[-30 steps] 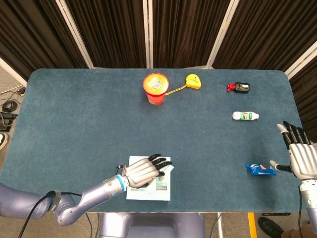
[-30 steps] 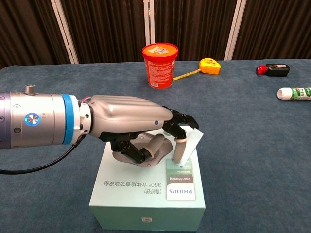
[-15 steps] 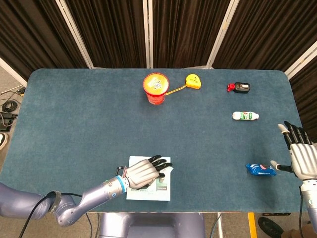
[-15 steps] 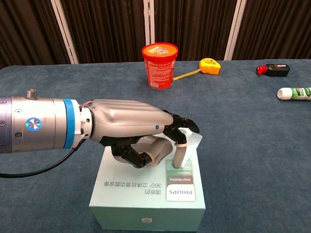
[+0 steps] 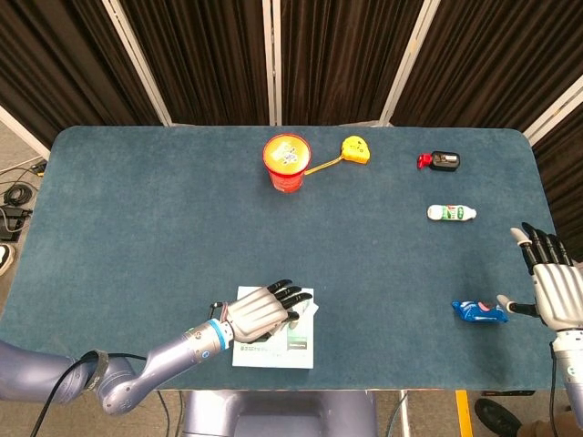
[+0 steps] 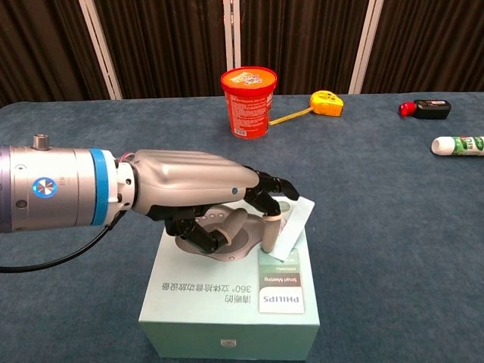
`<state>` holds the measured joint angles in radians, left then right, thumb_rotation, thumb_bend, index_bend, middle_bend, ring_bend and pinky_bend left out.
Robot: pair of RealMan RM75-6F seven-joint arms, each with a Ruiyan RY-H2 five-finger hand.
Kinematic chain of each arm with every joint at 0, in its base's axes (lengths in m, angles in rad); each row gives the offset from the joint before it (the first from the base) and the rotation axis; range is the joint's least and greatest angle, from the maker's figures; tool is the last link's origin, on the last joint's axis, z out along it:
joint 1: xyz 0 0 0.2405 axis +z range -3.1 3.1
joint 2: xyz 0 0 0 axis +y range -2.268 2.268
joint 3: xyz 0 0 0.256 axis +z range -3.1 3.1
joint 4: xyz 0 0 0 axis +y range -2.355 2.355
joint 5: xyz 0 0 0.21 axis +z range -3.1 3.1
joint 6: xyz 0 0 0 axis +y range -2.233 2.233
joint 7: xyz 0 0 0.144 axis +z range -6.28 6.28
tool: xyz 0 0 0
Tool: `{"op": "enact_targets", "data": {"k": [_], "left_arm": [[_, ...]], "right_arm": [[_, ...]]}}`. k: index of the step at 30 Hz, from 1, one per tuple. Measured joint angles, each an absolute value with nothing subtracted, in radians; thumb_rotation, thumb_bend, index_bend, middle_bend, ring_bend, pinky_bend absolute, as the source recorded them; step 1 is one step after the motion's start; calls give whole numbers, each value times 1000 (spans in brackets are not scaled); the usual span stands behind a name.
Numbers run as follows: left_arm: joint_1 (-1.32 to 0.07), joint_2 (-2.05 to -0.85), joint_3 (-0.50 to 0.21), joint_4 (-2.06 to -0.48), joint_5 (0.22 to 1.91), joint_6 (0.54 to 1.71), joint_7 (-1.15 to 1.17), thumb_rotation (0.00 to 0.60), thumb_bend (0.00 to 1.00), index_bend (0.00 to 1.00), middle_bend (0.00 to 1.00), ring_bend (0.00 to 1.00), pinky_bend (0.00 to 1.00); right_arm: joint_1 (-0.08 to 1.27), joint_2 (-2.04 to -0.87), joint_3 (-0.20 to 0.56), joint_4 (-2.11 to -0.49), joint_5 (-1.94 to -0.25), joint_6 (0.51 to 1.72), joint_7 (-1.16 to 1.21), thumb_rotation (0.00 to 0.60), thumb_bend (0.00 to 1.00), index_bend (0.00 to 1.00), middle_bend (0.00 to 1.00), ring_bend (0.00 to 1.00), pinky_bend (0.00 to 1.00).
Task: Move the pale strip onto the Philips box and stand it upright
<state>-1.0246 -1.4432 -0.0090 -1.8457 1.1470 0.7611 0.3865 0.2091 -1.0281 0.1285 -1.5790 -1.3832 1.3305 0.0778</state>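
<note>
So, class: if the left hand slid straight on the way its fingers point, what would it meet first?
The pale strip, already at the left hand's fingertips on the Philips box; beyond it, seemingly bare table.

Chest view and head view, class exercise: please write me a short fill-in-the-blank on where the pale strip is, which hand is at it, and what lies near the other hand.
1. The pale strip stands tilted on top of the ____ box.
2. The ____ hand has its fingers at the strip.
3. The yellow tape measure lies beside the ____ tub.
4. Beside the right hand lies a ____ object.

Missing words: Philips; left; red; blue
</note>
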Motion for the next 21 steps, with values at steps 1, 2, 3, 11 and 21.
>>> {"op": "enact_targets", "data": {"k": [1, 2, 3, 11, 21], "left_arm": [[-1024, -1445, -8, -1844, 1145, 760, 389, 600, 964, 382, 0, 0, 0], [-1024, -1447, -6, -1843, 1143, 760, 394, 600, 964, 382, 0, 0, 0], [-1024, -1448, -6, -1842, 1141, 760, 397, 600, 964, 382, 0, 0, 0], [-1019, -1441, -21, -1853, 1151, 778, 389, 600, 964, 382, 0, 0, 0], [-1020, -1456, -18, -1845, 1160, 761, 383, 600, 964, 381, 0, 0, 0]], "right_arm": [[209, -1028, 129, -1579, -1383, 1330, 78, 600, 0, 0, 0, 0, 0], [209, -1028, 129, -1579, -1382, 1329, 78, 600, 0, 0, 0, 0, 0], [210, -1028, 129, -1578, -1382, 1329, 79, 600, 0, 0, 0, 0, 0], [208, -1027, 131, -1577, -1382, 1331, 83, 600, 0, 0, 0, 0, 0], [208, -1027, 131, -1578, -1383, 1330, 81, 600, 0, 0, 0, 0, 0]]}}
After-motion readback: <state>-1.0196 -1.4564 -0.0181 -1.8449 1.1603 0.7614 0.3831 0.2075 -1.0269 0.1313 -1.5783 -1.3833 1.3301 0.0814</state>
